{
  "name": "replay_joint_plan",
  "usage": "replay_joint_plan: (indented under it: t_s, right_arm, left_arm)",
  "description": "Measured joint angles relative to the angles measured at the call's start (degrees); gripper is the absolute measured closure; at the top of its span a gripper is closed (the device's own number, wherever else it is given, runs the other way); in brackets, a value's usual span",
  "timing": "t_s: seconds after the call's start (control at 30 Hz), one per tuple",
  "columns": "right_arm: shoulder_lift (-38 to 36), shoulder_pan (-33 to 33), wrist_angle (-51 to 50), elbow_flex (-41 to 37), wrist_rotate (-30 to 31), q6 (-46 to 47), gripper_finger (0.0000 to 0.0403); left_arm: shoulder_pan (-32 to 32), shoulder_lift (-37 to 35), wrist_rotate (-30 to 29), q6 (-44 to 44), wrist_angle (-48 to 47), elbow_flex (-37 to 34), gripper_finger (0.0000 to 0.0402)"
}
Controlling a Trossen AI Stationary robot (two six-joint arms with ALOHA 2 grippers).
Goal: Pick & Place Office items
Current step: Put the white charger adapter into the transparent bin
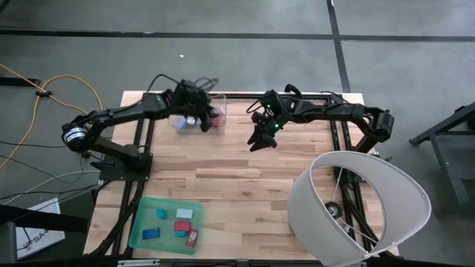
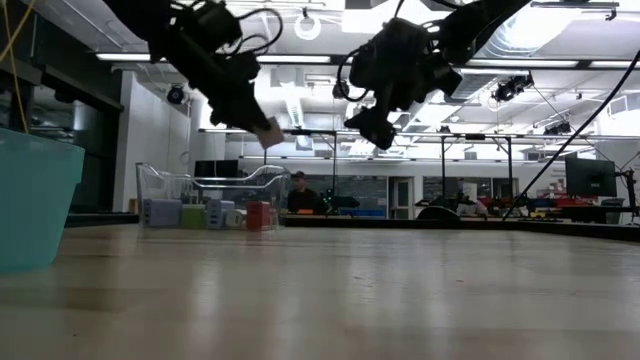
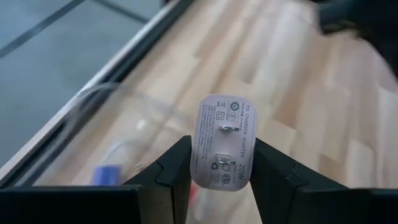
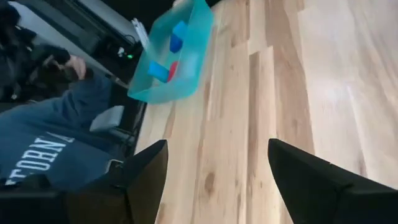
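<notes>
The left gripper (image 3: pixel 221 171) hung in the air above the clear plastic bin (image 1: pixel 194 119) at the far edge of the wooden table (image 1: pixel 245 182), its 2 dark fingers pressed against the sides of a white wall charger (image 3: pixel 222 142) — a small plug block with its printed face and 2 metal prongs turned toward the wrist camera. In the low view the same charger (image 2: pixel 268 133) showed as a pale lump at the tip of the left gripper (image 2: pixel 262 128), well above the bin's rim (image 2: pixel 210 182).

Inside the bin, several small blocks sat on the bottom: a light blue one (image 2: pixel 160 212), a green one (image 2: pixel 193 215), a white one (image 2: pixel 234 217) and a red one (image 2: pixel 258 215), close together in a row.

The right gripper (image 1: pixel 261 139) hovered over the middle of the table's far half, near the bin but apart from it, its fingers (image 4: pixel 146 168) spread wide with nothing between them.

At the near left corner lay the green tray (image 1: pixel 142 222) holding a teal piece (image 1: pixel 161 213), a white piece (image 1: pixel 184 213), a red block (image 1: pixel 182 226), a blue block (image 1: pixel 152 233) and a pink-red piece (image 1: pixel 191 238) — some of them bunched together.

A white lampshade-like drum (image 1: pixel 364 204) stood at the near right corner. A person in a blue sweatshirt (image 4: pixel 50 143) showed beside the table in the right wrist view.
</notes>
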Motion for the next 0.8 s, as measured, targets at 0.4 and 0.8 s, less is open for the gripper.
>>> replay_joint_plan:
  t_s: [0.4,0.8]
  right_arm:
    - [0.0,2.2,-0.1,0.0,1.4,-1.5,0.014]
    - [0.0,3.3,-0.1,0.0,1.4,-1.5,0.014]
  left_arm:
    - [9.9,0.0,-12.5,-9.3,-10.7,0.0,0.0277]
    - [10.0,0.0,-24.0,-20.3,-19.4,-2.0,0.0277]
